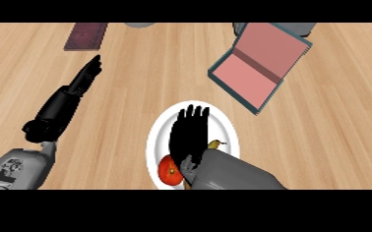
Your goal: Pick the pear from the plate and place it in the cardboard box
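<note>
A white plate point(227, 128) lies on the wooden counter at the lower middle. My right hand point(188, 133) hovers over it with fingers straight, open, and covers much of the plate. Only a small yellow tip of the pear point(214, 144) shows at the hand's right edge, beside the wrist. A red round fruit point(170, 172) sits on the plate's near left part. The box point(256, 68), teal outside and pink inside with its lid standing up, is at the upper right, apart from the plate. My left hand point(75, 89) rests open on the left, fingers pointing away.
A dark reddish flat object point(87, 35) lies at the far left. Grey objects sit at the far edge, one near the middle point(138, 24) and one behind the box point(296, 28). Bare wood stretches between plate and box.
</note>
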`<state>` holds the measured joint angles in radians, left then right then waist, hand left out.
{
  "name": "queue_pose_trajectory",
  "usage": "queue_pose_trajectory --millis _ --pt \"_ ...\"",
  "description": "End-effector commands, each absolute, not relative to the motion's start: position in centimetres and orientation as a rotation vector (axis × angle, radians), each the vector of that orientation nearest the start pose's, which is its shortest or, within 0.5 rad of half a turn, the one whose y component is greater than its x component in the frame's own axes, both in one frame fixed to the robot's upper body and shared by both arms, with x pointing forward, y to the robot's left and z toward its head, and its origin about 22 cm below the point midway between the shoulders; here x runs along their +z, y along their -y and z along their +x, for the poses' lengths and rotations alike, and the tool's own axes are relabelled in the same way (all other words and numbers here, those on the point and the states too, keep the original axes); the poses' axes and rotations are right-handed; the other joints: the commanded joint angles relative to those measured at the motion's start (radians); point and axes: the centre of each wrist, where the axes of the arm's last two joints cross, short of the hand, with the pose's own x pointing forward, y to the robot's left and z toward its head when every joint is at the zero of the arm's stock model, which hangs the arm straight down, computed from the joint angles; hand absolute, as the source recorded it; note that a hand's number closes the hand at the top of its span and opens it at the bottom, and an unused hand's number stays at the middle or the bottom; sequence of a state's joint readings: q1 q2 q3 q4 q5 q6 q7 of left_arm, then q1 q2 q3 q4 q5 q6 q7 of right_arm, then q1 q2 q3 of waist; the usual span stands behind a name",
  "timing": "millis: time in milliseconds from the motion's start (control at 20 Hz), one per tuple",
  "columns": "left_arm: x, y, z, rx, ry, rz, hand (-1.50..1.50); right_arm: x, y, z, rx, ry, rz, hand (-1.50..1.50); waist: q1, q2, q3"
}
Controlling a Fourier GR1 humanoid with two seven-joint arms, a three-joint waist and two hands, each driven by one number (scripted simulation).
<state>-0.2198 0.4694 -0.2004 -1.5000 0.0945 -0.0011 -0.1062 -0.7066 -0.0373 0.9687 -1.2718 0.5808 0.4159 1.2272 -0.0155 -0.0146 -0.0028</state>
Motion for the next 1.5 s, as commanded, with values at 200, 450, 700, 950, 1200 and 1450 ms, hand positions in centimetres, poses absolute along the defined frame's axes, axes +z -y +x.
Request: queue_pose_trajectory --millis 200,450,700,950,1200,1450 --pt "5.9 -26.7 29.2 -0.514 1.751 0.083 0.0 3.3 -1.5 24.4 1.511 0.443 -1.16 -1.5 0.011 0.01 0.001" --pt "6.8 -26.8 29.7 -0.533 1.756 0.116 0.0 2.8 -1.1 23.7 1.507 0.435 -1.191 -1.5 -0.003 0.007 0.002" --pt "6.5 -28.4 29.0 -0.519 1.736 0.124 0.0 3.0 -0.5 23.6 1.476 0.428 -1.157 -1.5 0.005 0.008 0.001" --pt "5.8 -26.6 29.4 -0.517 1.754 0.114 0.0 1.6 -0.1 23.2 1.576 0.457 -1.108 1.5 0.008 0.013 0.002" --pt "6.7 -27.1 30.0 -0.536 1.74 0.109 0.0 1.2 -0.4 23.1 1.629 0.57 -1.172 1.5 0.01 0.014 0.002" --pt "7.0 -28.2 29.0 -0.537 1.752 0.102 0.0 1.5 -0.8 21.6 1.682 0.636 -1.235 1.5 0.016 0.012 0.002"
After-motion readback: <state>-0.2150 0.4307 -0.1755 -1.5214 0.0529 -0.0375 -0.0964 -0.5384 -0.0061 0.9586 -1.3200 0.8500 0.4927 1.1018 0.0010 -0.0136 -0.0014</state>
